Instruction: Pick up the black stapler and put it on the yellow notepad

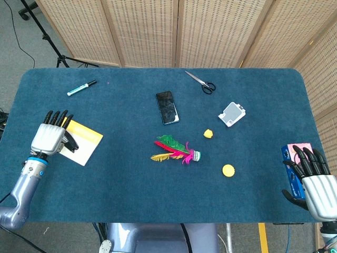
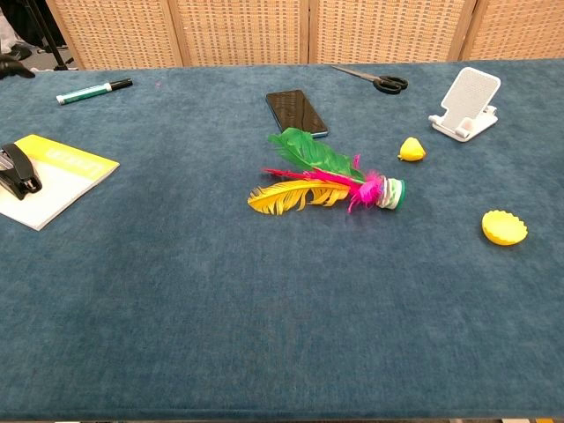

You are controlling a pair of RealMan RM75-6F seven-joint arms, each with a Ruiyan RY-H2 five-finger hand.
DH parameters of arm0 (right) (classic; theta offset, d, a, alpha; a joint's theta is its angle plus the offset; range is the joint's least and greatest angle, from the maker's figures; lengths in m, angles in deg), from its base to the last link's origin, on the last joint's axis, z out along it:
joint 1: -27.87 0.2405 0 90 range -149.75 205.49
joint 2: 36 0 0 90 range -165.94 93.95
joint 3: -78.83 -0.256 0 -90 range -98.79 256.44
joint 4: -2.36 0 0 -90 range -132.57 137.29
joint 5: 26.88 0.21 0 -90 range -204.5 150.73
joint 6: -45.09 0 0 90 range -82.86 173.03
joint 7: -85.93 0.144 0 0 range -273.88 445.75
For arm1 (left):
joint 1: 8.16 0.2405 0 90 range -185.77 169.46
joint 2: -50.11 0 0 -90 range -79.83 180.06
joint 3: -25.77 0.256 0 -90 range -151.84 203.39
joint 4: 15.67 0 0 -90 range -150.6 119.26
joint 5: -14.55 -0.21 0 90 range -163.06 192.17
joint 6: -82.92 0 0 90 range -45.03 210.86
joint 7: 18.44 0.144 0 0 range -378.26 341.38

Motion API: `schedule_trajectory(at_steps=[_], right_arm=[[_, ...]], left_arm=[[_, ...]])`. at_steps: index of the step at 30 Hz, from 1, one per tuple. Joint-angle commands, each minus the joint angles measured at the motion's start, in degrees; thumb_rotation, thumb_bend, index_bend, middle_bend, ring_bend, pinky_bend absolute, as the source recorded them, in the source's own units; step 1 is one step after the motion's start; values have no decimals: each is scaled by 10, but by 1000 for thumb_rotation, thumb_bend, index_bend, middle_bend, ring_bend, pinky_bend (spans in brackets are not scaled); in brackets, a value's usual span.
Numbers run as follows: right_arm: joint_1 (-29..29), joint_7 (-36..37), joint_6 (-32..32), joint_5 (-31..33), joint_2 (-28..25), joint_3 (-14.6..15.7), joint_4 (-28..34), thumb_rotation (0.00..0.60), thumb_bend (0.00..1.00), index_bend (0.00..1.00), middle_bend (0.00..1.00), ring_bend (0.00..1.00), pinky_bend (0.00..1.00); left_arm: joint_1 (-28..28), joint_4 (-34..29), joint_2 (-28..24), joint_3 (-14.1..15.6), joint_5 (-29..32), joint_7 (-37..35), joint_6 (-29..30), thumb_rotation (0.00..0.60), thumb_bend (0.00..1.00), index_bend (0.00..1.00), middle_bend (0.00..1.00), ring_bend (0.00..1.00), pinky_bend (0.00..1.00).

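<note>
The black stapler [image 2: 18,171] lies on the yellow notepad [image 2: 60,176] at the table's left side. In the head view the stapler [image 1: 70,143] pokes out from under my left hand [image 1: 48,138], which hovers over the notepad [image 1: 84,140] with fingers spread and nothing in it. Only the left hand's fingertips [image 2: 16,66] show at the left edge of the chest view. My right hand [image 1: 314,182] hangs open off the table's right front corner, holding nothing.
Coloured feathers [image 1: 176,149] lie mid-table, with a phone [image 1: 167,107], scissors [image 1: 201,81] and a white phone stand [image 1: 232,114] behind. Two small yellow pieces [image 1: 228,169] sit right of centre. A marker [image 1: 81,87] lies far left. A pink-and-blue box [image 1: 295,153] sits by the right hand.
</note>
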Motion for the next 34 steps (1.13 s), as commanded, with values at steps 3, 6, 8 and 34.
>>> schedule_trajectory(at_steps=[3, 6, 8, 34], right_arm=[[-1, 3, 4, -2, -3, -1, 4, 600, 208, 257, 57, 0, 20], [-1, 4, 6, -4, -4, -2, 7, 600, 208, 257, 57, 0, 20], [-1, 5, 8, -5, -5, -3, 9, 600, 208, 257, 57, 0, 20], [-1, -3, 6, -23, -10, 2, 22, 600, 208, 257, 57, 0, 20]], left_arm=[[48, -164, -92, -4, -55, -21, 95, 600, 241, 32, 0, 0, 0], [70, -228, -129, 4, -70, -13, 122, 600, 237, 32, 0, 0, 0], [82, -261, -148, 11, -80, -9, 136, 600, 236, 32, 0, 0, 0], [201, -351, -243, 90, -186, 0, 200, 600, 227, 32, 0, 0, 0]])
